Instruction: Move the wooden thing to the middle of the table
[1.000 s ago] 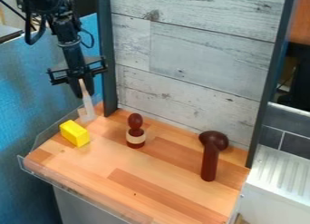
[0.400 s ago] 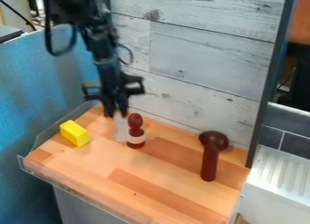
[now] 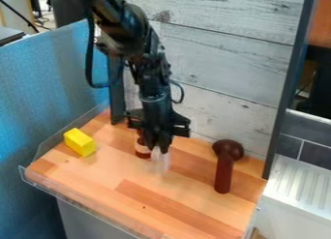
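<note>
The sentence fitted two wooden things: the banded wooden piece (image 3: 142, 151), right of the yellow block (image 3: 80, 142) and partly hidden, or the dark mallet-shaped piece (image 3: 224, 165), much farther right of the block. Both stood on the tabletop (image 3: 107, 182). The black gripper (image 3: 157, 139) hung between them, nearer the banded piece; its jaws were closed on a pale, see-through piece.

The step, I judged, was now the carrying. Done well, it meant keeping hold of the pale piece, bringing it over the middle of the table, and lowering it there. That meant keeping clear of the banded piece.

Compared with the frame just before, the gripper was lower and farther right of the block, while block and mallet shape hadn't shifted.
</note>
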Tool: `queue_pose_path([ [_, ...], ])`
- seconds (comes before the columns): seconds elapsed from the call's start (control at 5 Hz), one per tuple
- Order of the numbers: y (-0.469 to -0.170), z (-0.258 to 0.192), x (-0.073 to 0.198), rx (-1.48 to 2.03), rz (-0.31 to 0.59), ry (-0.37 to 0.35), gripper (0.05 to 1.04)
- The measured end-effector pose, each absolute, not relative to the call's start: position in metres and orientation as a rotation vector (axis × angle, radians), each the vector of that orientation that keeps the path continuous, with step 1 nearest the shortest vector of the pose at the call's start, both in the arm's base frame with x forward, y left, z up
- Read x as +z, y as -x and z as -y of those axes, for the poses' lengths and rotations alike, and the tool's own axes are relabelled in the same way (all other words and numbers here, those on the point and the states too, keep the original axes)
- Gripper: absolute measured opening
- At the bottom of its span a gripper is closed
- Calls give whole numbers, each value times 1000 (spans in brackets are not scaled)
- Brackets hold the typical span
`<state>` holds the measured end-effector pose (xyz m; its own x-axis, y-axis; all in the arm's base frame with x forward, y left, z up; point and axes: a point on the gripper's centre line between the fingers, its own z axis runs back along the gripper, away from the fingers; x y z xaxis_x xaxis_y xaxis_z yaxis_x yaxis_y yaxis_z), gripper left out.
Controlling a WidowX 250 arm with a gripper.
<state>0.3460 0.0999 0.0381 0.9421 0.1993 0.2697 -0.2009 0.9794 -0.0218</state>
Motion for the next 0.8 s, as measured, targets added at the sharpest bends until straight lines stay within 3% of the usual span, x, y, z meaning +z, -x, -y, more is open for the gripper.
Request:
queue_pose_path([
  [0.4, -348, -88, 11, 85, 280, 27, 200],
  [0.8, -359, -95, 6, 69, 265, 43, 200],
])
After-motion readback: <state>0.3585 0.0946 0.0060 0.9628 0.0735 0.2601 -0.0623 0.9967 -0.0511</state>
